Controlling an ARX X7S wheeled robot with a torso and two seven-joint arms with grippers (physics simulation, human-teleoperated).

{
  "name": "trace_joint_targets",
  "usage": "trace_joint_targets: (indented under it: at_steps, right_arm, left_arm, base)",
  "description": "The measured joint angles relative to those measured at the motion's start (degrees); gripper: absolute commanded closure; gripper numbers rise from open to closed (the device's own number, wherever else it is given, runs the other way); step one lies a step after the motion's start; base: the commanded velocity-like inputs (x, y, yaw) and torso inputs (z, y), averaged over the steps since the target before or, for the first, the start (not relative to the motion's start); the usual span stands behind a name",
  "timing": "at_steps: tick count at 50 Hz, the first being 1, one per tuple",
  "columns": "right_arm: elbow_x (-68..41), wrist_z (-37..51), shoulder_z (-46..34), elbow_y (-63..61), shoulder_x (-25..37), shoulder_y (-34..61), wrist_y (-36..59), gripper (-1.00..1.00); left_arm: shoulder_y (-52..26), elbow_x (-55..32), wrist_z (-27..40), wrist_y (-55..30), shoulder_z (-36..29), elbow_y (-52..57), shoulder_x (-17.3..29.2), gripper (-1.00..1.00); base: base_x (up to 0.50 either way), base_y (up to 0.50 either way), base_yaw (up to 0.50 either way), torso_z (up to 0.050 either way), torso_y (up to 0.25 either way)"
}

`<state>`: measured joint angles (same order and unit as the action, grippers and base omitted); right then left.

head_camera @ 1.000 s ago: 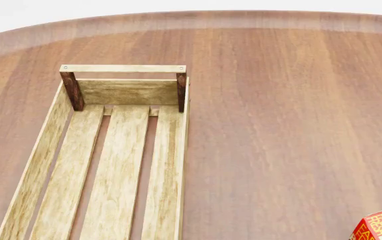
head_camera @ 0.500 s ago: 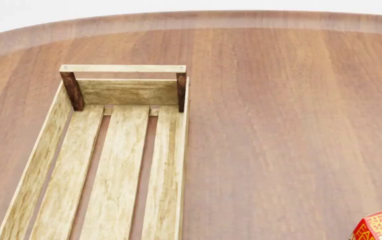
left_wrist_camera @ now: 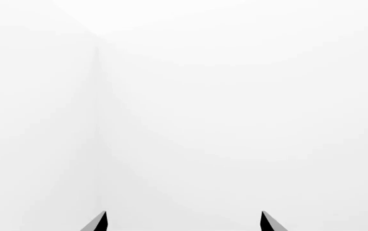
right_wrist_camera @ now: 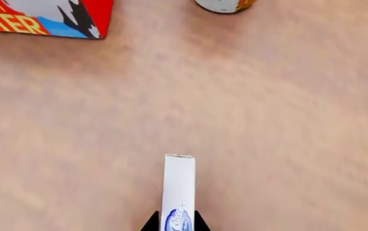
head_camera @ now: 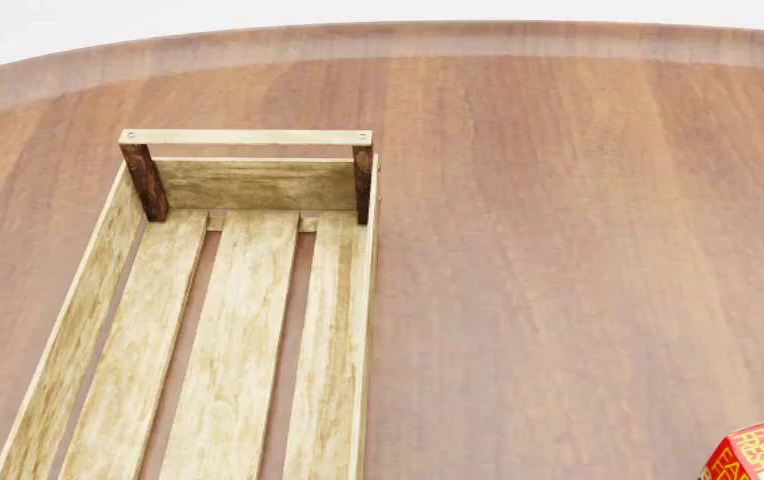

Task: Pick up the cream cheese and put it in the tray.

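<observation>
In the right wrist view the cream cheese (right_wrist_camera: 178, 190), a narrow pale box with a dark blue oval logo, sits between my right gripper's (right_wrist_camera: 175, 222) two dark fingertips, which press on its sides above the brown table. The tray (head_camera: 89, 310), a long crate of light wooden slats with dark corner posts and a rail handle, lies at the left of the head view with nothing in it. My left gripper (left_wrist_camera: 184, 222) shows two dark fingertips spread wide apart against a plain white background, holding nothing. The cream cheese is out of the head view.
The red-orange butter box shows at the head view's lower right corner (head_camera: 760, 455) and in the right wrist view (right_wrist_camera: 46, 17). A can's base (right_wrist_camera: 224, 5) is at that view's edge. The round wooden table (head_camera: 569, 220) spreads to the right of the tray.
The head view is nearly unchanged; only the dark part at its lower left edge has dropped a little lower.
</observation>
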<state>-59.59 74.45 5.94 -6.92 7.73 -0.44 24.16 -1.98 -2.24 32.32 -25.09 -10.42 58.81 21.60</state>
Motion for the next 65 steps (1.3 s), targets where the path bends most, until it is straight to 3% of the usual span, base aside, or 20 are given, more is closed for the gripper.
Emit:
trace_joint_targets:
  at_steps: [37,52,65]
  right_arm:
    - [3.8,7.2,0.1,-38.9,7.2,-2.9,-2.0,1.0]
    - [2.7,9.7,-0.7,-48.5,15.0,4.0,3.5,1.0]
    - [-1.9,10.4,-2.1,-48.4,21.0,13.6,8.7,1.0]
  left_arm:
    - [-0.1,-0.8,1.2,0.5,-0.3,-0.3,1.0,-1.0]
    - [-0.4,-0.9,1.6,0.5,-0.8,-0.8,1.2,-1.0]
    - [-0.6,-1.0,1.9,0.4,-1.3,-1.0,1.5,-1.0]
  base:
    - [0.0,0.0,0.0,0.0,0.0]
    - [0.0,0.0,0.0,0.0,0.001]
    - [0.0,0.0,0.0,0.0,0.0]
